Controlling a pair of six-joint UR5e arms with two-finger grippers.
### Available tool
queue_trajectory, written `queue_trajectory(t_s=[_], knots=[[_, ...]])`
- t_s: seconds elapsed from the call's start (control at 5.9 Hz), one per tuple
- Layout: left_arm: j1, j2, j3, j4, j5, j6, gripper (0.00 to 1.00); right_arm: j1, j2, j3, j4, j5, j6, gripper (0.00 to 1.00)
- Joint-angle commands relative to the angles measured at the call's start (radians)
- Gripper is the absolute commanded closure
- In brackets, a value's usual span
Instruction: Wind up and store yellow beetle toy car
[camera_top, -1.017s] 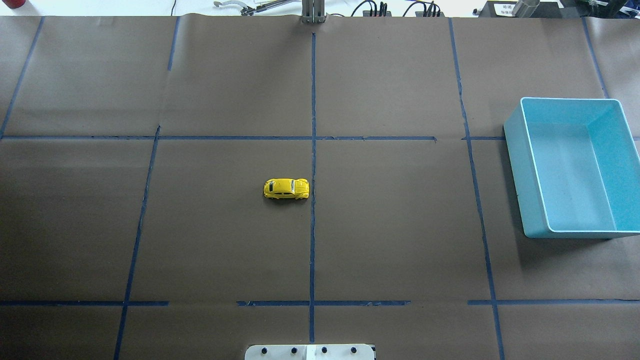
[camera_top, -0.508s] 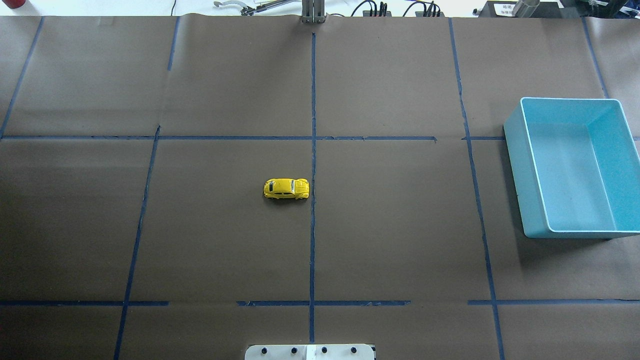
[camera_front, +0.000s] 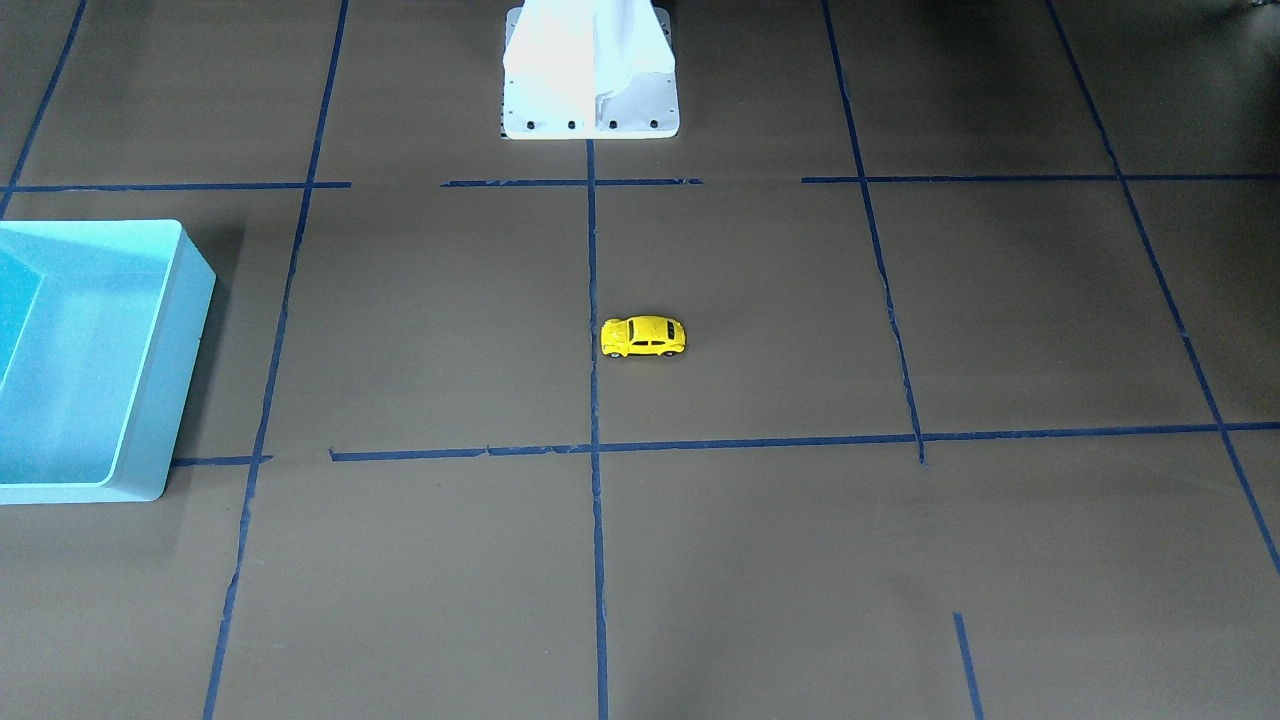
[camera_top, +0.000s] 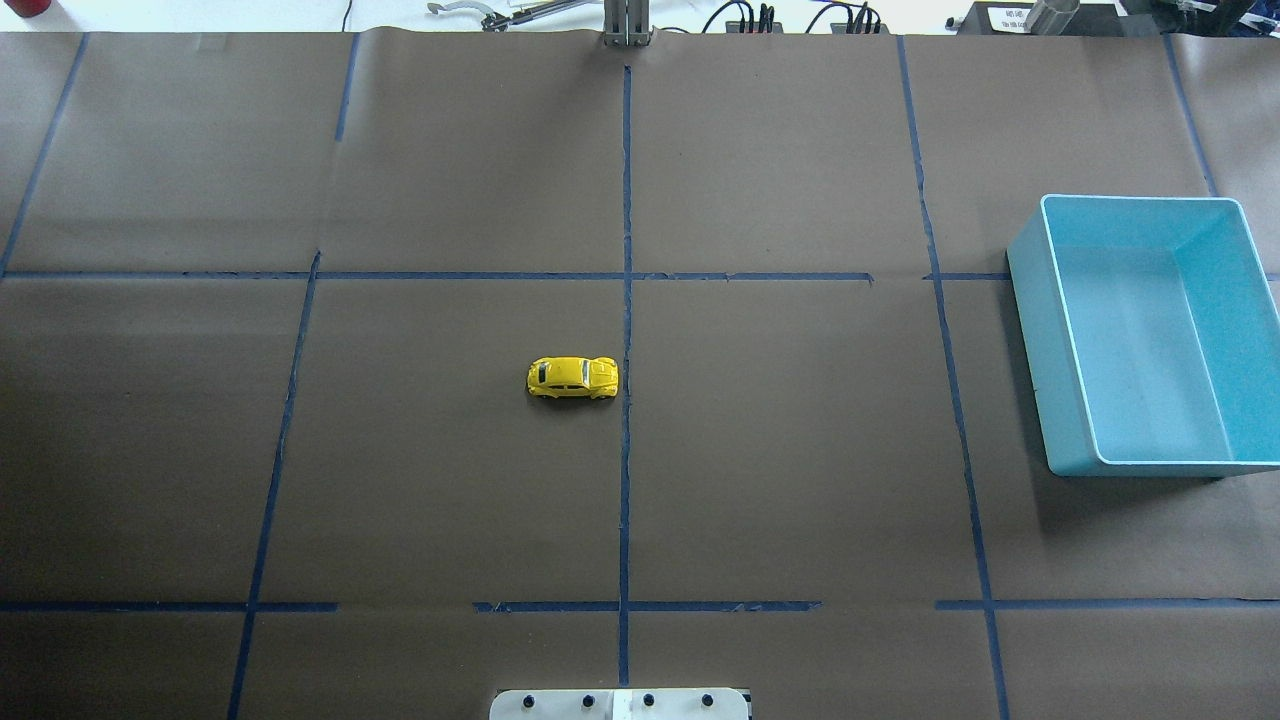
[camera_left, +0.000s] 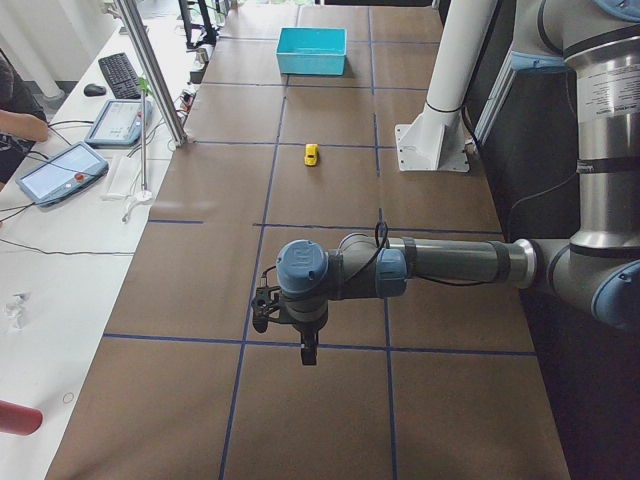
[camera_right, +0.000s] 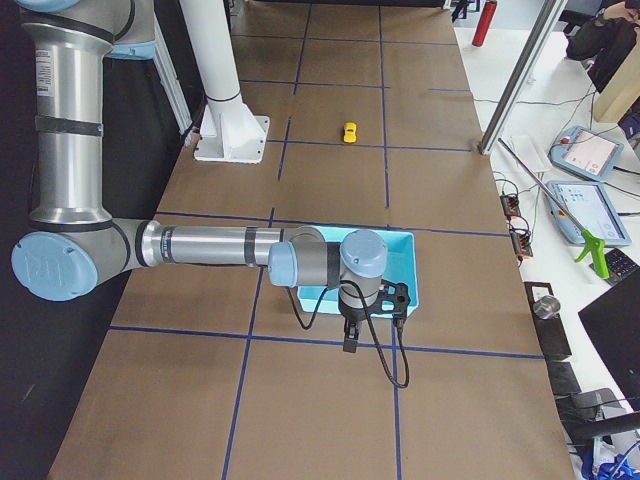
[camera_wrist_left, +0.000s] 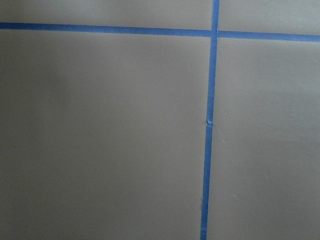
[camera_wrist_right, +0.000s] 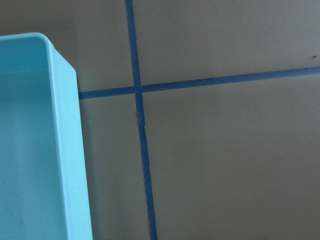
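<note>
The yellow beetle toy car stands on its wheels near the table's middle, just left of the central tape line; it also shows in the front-facing view and both side views. The light blue bin sits at the right edge and holds nothing. My left gripper hangs over the table's left end, far from the car. My right gripper hangs beside the bin. Neither shows in the overhead or front-facing view, so I cannot tell whether they are open or shut.
Brown paper with blue tape lines covers the table. The robot's white base stands at the near middle edge. A metal post stands at the far edge. The right wrist view shows the bin's corner.
</note>
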Motion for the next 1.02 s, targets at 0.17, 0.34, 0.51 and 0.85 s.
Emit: queue_trajectory(t_s=[0.17, 0.34, 0.51, 0.85], knots=[[0.123, -0.187, -0.005, -0.002, -0.002, 0.005, 0.0, 0.0, -0.002, 0.0, 0.0, 0.001, 0.0, 0.0], [0.241, -0.301, -0.007, 0.0, 0.006, 0.002, 0.0, 0.0, -0.002, -0.001, 0.0, 0.0, 0.0, 0.0], [0.345, -0.398, -0.004, 0.01, 0.01, 0.001, 0.0, 0.0, -0.002, 0.0, 0.001, 0.0, 0.0, 0.0], [0.486, -0.537, -0.008, 0.013, 0.083, -0.001, 0.0, 0.0, -0.002, 0.002, 0.0, 0.0, 0.0, 0.0]])
